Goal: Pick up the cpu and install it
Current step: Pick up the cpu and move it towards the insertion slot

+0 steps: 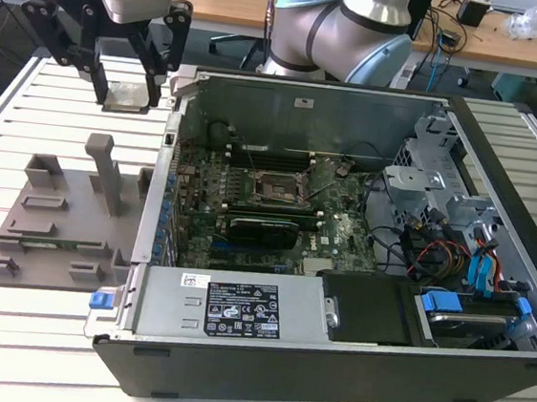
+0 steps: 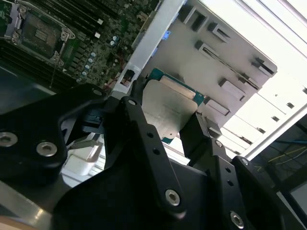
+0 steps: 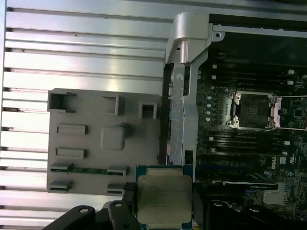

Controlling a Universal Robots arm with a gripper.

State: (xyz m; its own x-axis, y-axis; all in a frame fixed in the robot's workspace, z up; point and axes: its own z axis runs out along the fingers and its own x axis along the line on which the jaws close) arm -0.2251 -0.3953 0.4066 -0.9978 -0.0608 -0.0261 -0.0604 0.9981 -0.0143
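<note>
My gripper (image 1: 127, 100) hangs high over the slatted table at the exterior view's left, just outside the open computer case. It is shut on the cpu (image 1: 126, 93), a flat silvery square with a thin green rim, gripped by two opposite edges. Both wrist views show the cpu (image 3: 164, 197) (image 2: 169, 106) between the black fingers (image 2: 139, 125). The dark socket frame (image 1: 275, 188) (image 3: 251, 110) (image 2: 39, 31) on the motherboard stands open, with its metal bracket lifted. The cpu is above the case's side wall and the grey fixture plate's edge, well apart from the socket.
The grey fixture plate (image 1: 60, 222) (image 3: 103, 139) lies on the table beside the case, with raised blocks and a post. The case wall (image 3: 180, 96) stands between plate and motherboard. A long black card (image 1: 264, 227) sits below the socket. Drive cages and cables (image 1: 455, 249) fill the case's right.
</note>
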